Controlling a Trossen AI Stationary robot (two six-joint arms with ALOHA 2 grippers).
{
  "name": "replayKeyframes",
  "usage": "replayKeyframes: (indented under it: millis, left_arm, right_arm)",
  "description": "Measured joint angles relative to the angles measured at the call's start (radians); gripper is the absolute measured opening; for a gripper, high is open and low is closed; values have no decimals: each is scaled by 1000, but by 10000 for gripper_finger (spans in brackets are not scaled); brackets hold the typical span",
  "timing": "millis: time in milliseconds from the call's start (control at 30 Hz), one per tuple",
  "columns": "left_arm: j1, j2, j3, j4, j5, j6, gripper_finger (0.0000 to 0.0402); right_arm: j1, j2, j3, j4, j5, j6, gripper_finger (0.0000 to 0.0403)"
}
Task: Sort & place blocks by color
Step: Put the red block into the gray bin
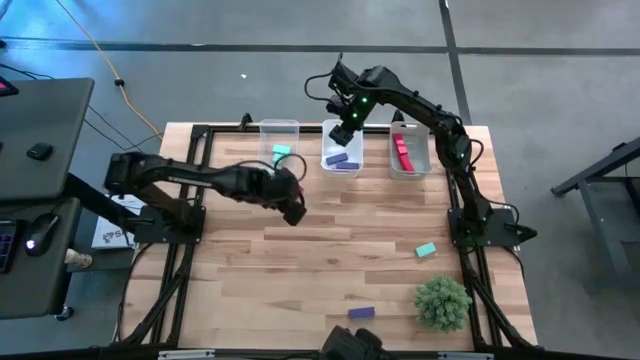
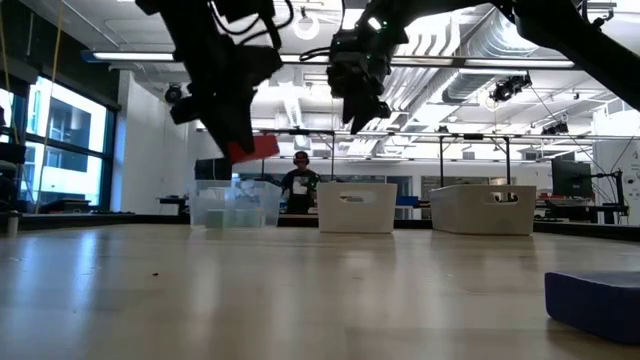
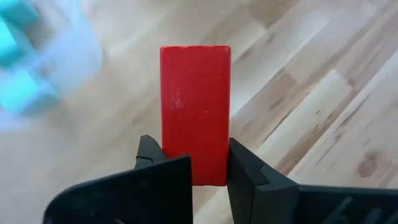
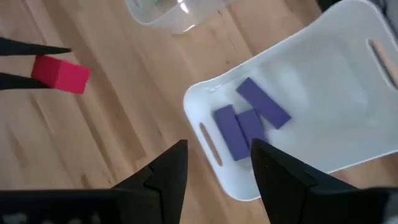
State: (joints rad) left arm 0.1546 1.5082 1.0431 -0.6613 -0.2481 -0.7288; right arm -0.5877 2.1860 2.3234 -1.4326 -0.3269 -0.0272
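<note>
On the near part of the counter (image 1: 330,240), a purple block (image 1: 361,313) and a teal block (image 1: 426,250) are left lying, beside a green plant ball (image 1: 442,303); they are not yet sorted. Farther in, a red block (image 3: 194,112) is pinched by its lower end in the left gripper (image 3: 196,171), lifted off the wood. Only a small part of the block is held, so it could be tipped or dropped if the arm is swung fast. At the far edge three bins are lined up: a clear bin (image 1: 279,140) with teal pieces, a middle bin (image 4: 298,118) with purple blocks, and a red bin (image 1: 409,152) farthest from the left arm. The right gripper (image 4: 219,163) is held open and empty over the middle bin, so the red block's way could be blocked and the arms could be bumped together.
</note>
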Motion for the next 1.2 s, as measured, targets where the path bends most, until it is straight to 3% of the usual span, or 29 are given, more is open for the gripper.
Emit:
replayKeyframes:
  millis: [300,567,767,1033,1200]
  left_arm:
    - [78,-131,1,0,2,303,14]
    - [95,-219,1,-2,5,522,14]
    - [95,-240,1,0,5,673,14]
    - [94,-240,1,-15,-7,771,14]
    - [94,-240,1,-63,-74,793,14]
  right_arm:
    - [58,0,0,0,-120,99,165]
    - [147,0,0,6,-149,142,165]
    - [210,0,0,134,-148,209,165]
    - [256,0,0,300,-148,335,181]
    - [254,0,0,370,-145,396,211]
